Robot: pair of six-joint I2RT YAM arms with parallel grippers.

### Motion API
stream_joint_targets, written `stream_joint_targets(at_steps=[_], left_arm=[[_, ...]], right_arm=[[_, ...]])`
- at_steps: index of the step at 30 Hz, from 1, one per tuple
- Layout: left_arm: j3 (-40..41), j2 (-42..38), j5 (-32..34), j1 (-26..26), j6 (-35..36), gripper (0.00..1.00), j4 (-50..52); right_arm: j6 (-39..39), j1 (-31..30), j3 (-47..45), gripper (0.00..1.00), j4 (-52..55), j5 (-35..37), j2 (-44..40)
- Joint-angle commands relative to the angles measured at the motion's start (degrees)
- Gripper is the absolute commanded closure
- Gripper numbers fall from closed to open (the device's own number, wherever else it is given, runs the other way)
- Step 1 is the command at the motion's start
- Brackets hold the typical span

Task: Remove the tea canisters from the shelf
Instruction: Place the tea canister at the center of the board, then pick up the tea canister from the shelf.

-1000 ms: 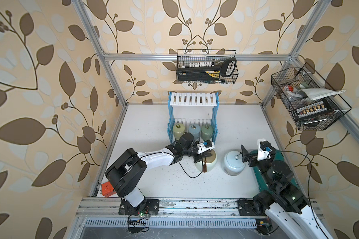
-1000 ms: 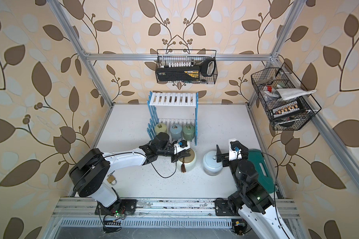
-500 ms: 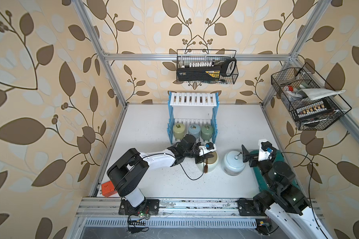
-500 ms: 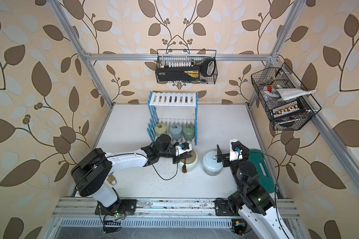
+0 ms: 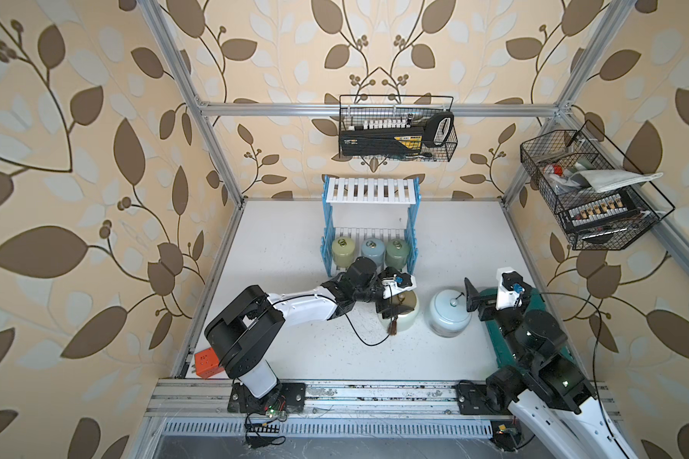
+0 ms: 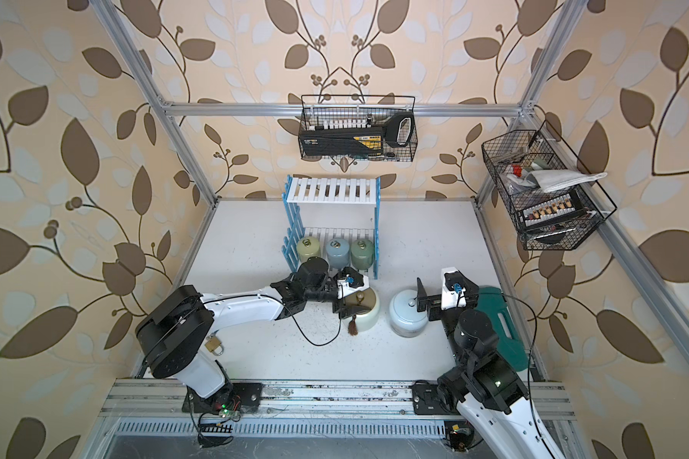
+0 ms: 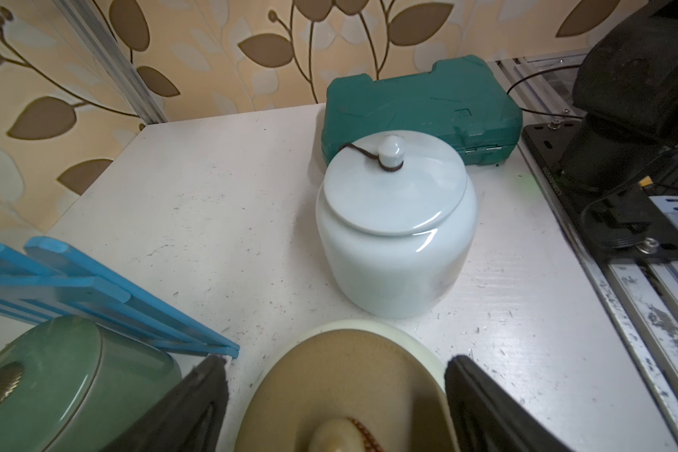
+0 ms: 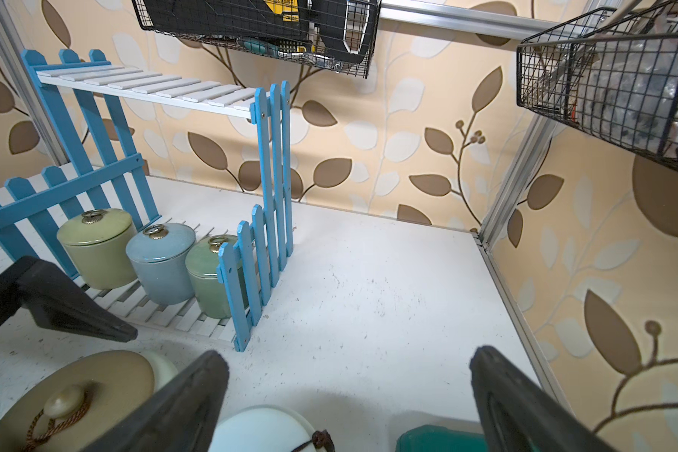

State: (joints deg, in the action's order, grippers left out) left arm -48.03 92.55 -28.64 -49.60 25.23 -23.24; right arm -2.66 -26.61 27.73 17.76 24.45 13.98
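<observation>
Left end effector (image 7: 335,364) stands spread wide around the gold lid of the cream canister (image 7: 341,395), one finger (image 7: 196,403) on each side and nothing clamped. In the left wrist view a strip of bare desk (image 7: 212,195) shows between that finger and the lid. The opposite finger sits so close to the canister's rim that I cannot tell whether it touches.

The cream canister stands upright on the desk, just in front of the shelf (image 5: 370,190) (the blue-sided rack with white slats). Its brown tassel (image 5: 392,328) hangs down the side facing the arms' bases.

Beside it, toward the right arm and clearly apart from it, the pale-blue canister (image 5: 448,314) also stands upright on the desk with its knob lid on. The right end effector (image 5: 476,304) hovers just beside this canister, on the side toward the green case (image 5: 496,341). Its fingers are as far apart as they look able to go, and it holds nothing. In the right wrist view bare desk lies between the fingers, and below it the canister's pale lid and an edge of the green case peek in between them.

Three small canisters stand in a row on the shelf's lower board: the yellow-green canister (image 5: 342,250), the grey-blue canister (image 5: 372,249) and the sage-green canister (image 5: 397,250). They are upright, close together, and each has a ring-topped lid. In both top views the left arm's wrist lies just in front of this row, and the left end effector is nearest the sage-green one.
</observation>
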Motion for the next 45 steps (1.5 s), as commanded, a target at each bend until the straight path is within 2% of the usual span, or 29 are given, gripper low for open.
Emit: stream_joint_targets(at_steps=[1,4,10,19,24,38,45], left_arm=[[0.9,-4.3,-1.4,-0.5,0.3,0.06,-0.9],[0.0,-6.4,-1.5,-0.5,-0.3,0.02,4.2],[0.4,-12.5,-2.8,0.0,0.0,0.02,13.5],[-1.6,-21.0,-9.5,9.1,-1.9,0.02,27.7],[-1.9,-25.6,-10.0,13.5,2.0,0.01,34.6],[4.2,-39.6,-10.0,26.5,-1.2,0.01,39.6],[3.9,-43.7,-9.0,30.4,-3.2,0.01,49.1]], right_arm=[[-0.2,0.1,-0.7,0.01,-0.8,1.1,0.0],[-0.2,0.1,-0.5,0.01,-0.6,1.2,0.7],[-0.1,0.1,-0.2,0.01,0.1,0.6,1.8],[0.0,0.1,3.1,0.01,3.4,-3.8,7.0],[-0.3,0.1,7.8,0.01,6.2,-8.2,13.3],[0.2,-0.1,25.3,0.01,16.0,-20.3,31.9],[-0.7,-2.5,34.2,0.01,18.5,-24.4,42.1]])
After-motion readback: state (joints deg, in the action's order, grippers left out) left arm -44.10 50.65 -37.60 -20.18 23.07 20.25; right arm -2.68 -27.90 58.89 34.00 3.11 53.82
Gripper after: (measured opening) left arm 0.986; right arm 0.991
